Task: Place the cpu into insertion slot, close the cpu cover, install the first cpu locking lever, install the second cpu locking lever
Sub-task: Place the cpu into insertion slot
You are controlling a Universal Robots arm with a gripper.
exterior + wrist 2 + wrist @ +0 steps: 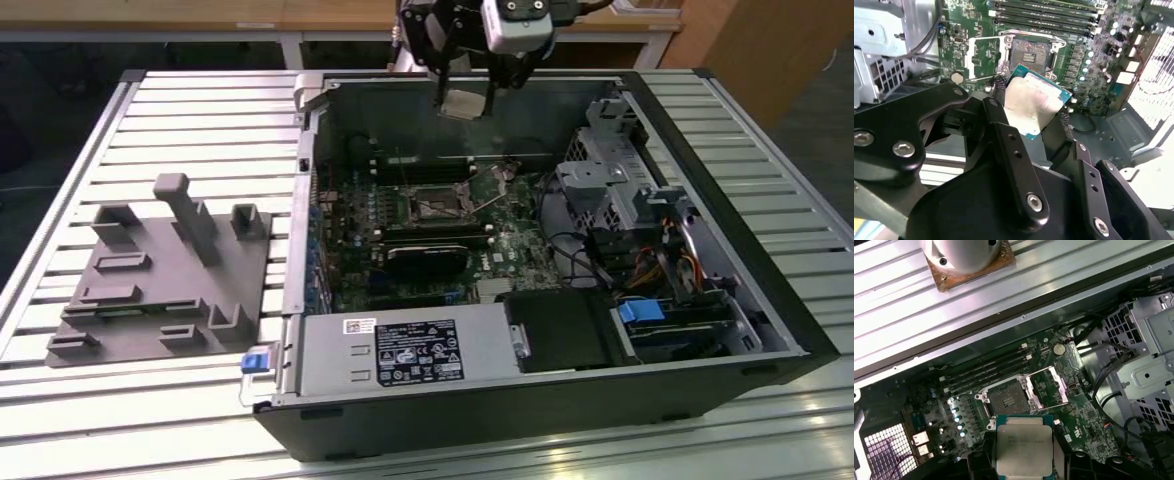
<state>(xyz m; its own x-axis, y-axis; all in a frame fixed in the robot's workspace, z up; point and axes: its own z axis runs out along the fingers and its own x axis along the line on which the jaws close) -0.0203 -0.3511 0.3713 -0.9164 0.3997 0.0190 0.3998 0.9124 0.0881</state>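
Above the open computer case (534,420), the black tool (466,97) clasps the flat, square, silvery-grey cpu (1035,106) by its edges, clear of the dark square insertion slot (1030,52). Beside that slot the thin silvery cpu cover (983,57) lies open; seating, closing and locking all appear undone.

Your exterior view looks down from well back on the whole open computer case (534,410) on the table (200,110), while both wrist views hang nearer, facing down at the same socket (1030,54) (1008,401).
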